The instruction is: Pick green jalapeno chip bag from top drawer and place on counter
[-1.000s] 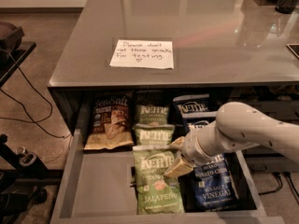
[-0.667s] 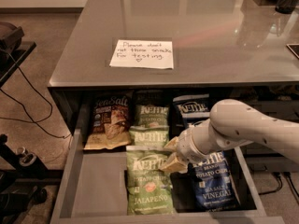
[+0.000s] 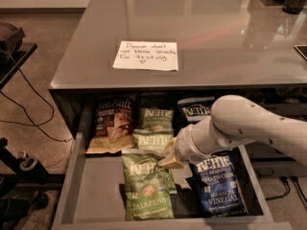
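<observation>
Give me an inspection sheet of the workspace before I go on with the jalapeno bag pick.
Surface: counter glossy grey, bearing a handwritten note.
Job's things: green jalapeno chip bag lies flat at the front of the open top drawer, not yet on the counter.
Clutter: Sea Salt bag, other green Kettle bags and blue vinegar bag share the drawer.
Gripper: gripper down in the drawer at the jalapeno bag's upper right corner.
Cables: black cable on the floor, left.
Surroundings: dark stand at left.

jalapeno bag [image 3: 146, 188] light green | vinegar bag [image 3: 218, 186] dark blue | end effector [image 3: 170, 158] tan, over drawer [image 3: 96, 190]
</observation>
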You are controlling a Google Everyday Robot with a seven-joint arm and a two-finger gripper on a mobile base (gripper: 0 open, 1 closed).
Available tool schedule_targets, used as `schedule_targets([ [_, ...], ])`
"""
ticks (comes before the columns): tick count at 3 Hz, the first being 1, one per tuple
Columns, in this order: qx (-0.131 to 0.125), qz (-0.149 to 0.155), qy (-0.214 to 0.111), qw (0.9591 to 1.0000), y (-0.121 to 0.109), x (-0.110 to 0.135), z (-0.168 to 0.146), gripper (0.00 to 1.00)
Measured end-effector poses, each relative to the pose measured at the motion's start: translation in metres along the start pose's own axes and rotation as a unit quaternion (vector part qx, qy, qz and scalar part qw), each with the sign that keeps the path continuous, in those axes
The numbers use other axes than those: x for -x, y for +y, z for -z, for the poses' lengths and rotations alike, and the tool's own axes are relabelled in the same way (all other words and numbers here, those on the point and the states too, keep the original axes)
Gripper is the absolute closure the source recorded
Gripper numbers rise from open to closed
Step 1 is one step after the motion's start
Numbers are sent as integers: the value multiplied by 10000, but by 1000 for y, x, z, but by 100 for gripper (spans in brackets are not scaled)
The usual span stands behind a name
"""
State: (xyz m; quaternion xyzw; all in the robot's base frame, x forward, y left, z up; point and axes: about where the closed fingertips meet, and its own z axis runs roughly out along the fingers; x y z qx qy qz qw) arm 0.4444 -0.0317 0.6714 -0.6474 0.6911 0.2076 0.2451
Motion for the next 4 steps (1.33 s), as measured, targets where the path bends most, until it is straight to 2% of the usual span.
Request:
schedule_targets([
  [1,-176,255,-111,9995,2,16,27,100],
  [2,-329,612,-294,9972,10,34,58,100],
  [4,-501,1479,-475,9866,37,110,120,100],
])
